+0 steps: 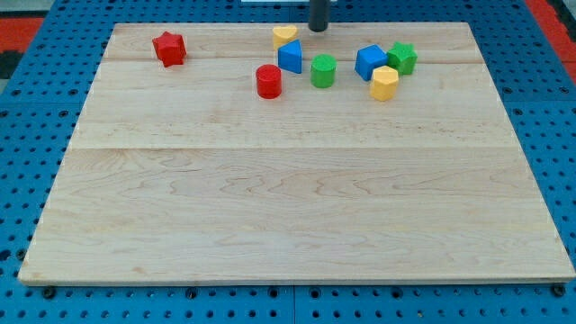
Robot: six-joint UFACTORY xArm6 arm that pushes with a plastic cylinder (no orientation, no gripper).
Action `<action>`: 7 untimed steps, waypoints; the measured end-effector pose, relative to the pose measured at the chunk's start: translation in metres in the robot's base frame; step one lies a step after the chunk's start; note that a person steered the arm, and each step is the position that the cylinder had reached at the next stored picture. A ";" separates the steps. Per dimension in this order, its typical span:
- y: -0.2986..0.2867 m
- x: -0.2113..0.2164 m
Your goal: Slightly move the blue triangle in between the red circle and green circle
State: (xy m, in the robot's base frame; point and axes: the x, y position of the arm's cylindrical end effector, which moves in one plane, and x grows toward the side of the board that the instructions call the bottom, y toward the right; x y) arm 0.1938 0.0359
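Note:
The blue triangle (290, 57) sits near the view's top centre, between and slightly above the red circle (268, 81) to its lower left and the green circle (323, 70) to its right. My tip (319, 29) is at the top edge of the board, above and to the right of the blue triangle, not touching any block. A yellow heart-like block (284, 36) lies just above the blue triangle, left of my tip.
A red star (168, 48) lies at the top left. A blue block (370, 62), a green star-like block (402, 58) and a yellow block (384, 83) cluster at the top right. The wooden board (288, 198) rests on a blue pegboard.

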 end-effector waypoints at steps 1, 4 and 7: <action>-0.021 -0.001; -0.035 0.076; -0.040 0.056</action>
State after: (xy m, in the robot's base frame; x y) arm 0.2496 -0.0040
